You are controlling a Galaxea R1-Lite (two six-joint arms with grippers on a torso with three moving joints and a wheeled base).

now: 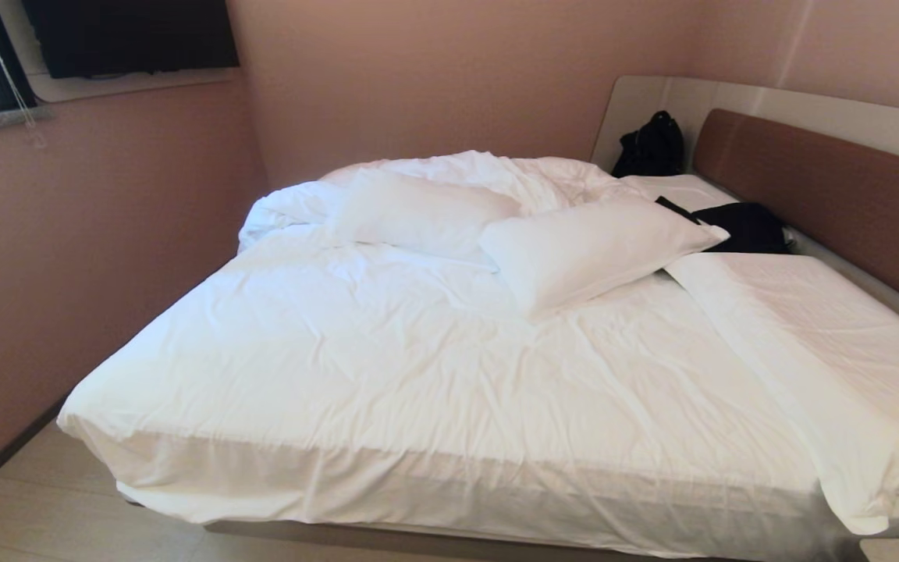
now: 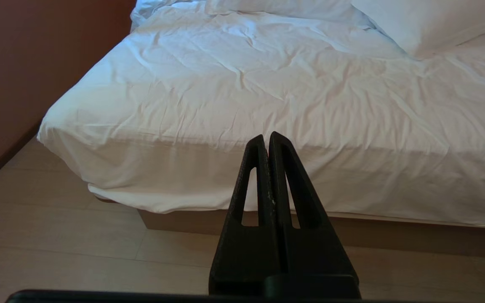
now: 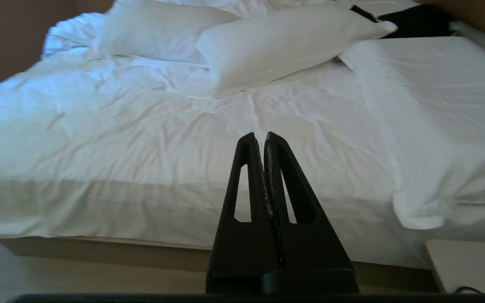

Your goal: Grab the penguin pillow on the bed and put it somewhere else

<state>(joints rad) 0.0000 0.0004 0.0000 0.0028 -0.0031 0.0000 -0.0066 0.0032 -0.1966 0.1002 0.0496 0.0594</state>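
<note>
- Plainly, the bed (image 1: 434, 367) fills the head view, its white sheet wrinkled, its brown padded headboard (image 1: 824, 195) set in a beige frame along the right side.
- Two plain white pillows lie across the middle of the bed's far side: the nearer pillow (image 1: 590, 250) sits tilted, one corner pointing toward the headboard, and the farther pillow (image 1: 418, 211) lies just beside it, away from the headboard, partly under its edge.
- Behind both pillows a bunched duvet (image 1: 496, 172) is heaped against the far wall.
- A folded white cover (image 1: 824, 359) runs along the bed's headboard side and hangs over the near edge of the bed.
- Dark clothing (image 1: 746, 226) lies between the nearer pillow's corner and the headboard; a black bag (image 1: 652, 144) stands in the far corner of the frame.
- The penguin pillow shows in none of the three views, so its place cannot be told.
- The left gripper (image 2: 267, 136) hangs off the bed's near edge, over the pale wood floor (image 2: 57, 235); its jaws are pressed together with nothing between them.
- The right gripper (image 3: 259, 136) likewise points at the bed from just off its near edge, jaws closed tight and empty.
- A pale nightstand corner (image 3: 470, 265) sits at the bed's near corner on the headboard side.
</note>
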